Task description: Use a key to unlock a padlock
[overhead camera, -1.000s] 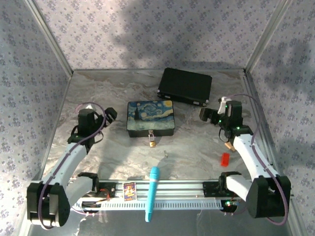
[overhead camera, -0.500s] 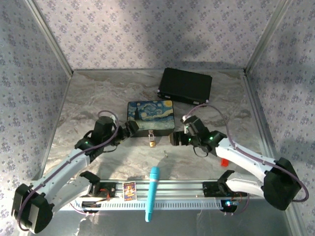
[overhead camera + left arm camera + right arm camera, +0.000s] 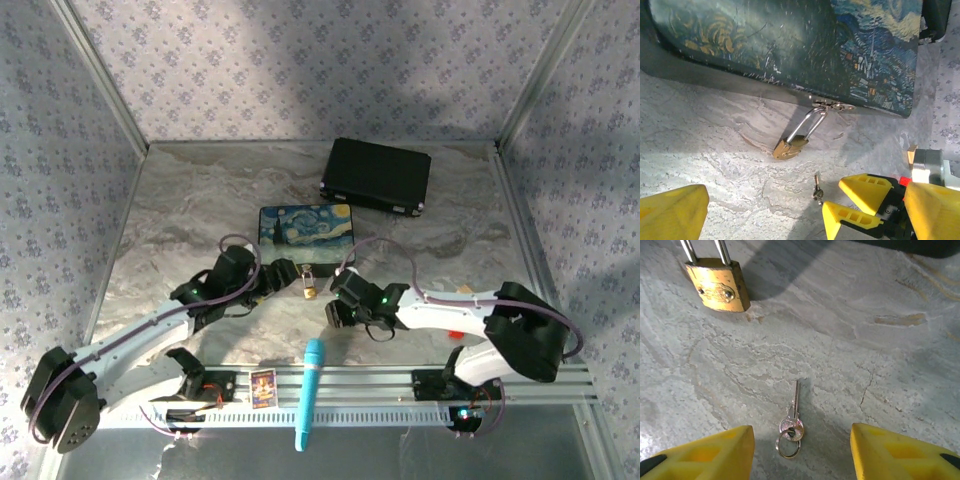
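Padlock point(image 3: 790, 147) and key point(image 3: 794, 412) now sit under the grippers, neither touched yet.

Within the last second both arms swing in from the sides of the table point(image 3: 190, 210) to its middle. The left gripper point(image 3: 270, 282) is just beside the padlock, spread wide and empty. The right gripper point(image 3: 802, 442) hangs over the key, jaws apart on either side, holding nothing. The padlock rests against the front of the box point(image 3: 305, 232), its shackle through the clasp point(image 3: 832, 106). The key lies flat near it, tip toward the padlock. Approach looks finished; picking up the key seems next. No brand reads on either; the card point(image 3: 262, 386) is too small to read.
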Available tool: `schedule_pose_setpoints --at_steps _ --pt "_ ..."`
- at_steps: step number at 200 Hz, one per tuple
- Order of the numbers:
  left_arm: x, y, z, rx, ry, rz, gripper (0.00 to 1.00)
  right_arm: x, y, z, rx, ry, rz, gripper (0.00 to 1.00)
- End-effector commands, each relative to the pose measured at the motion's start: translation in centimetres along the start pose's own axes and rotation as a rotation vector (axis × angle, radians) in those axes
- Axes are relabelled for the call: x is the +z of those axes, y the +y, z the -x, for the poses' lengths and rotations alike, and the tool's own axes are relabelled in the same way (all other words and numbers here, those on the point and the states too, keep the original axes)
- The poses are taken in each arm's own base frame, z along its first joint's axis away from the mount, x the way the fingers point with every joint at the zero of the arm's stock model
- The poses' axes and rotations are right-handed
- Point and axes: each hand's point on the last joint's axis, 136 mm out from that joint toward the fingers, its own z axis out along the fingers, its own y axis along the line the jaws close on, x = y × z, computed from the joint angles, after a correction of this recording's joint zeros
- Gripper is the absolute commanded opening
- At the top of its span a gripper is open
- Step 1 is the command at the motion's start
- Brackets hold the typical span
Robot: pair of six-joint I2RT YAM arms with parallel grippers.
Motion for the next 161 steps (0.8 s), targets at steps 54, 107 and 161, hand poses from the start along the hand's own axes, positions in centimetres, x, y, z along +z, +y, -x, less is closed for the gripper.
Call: schedule_pose_setpoints --at_steps 54,107,161 --pt "0.3 -1.3 0.6 0.007 -0.037 -0.019 1.00 0.8 0.5 -0.6 -0.029 0.003 -0.078 0.40" --pt "0.7 -0.9 0.5 0.007 -0.035 -0.001 1.00 1.7 0.6 -1.6 -0.038 0.028 -0.109 0.26" --pt "1.0 -1.0 0.5 0.018 -0.039 -0.009 1.00 1.1 1.1 -1.3 -0.011 0.020 -0.014 0.02"
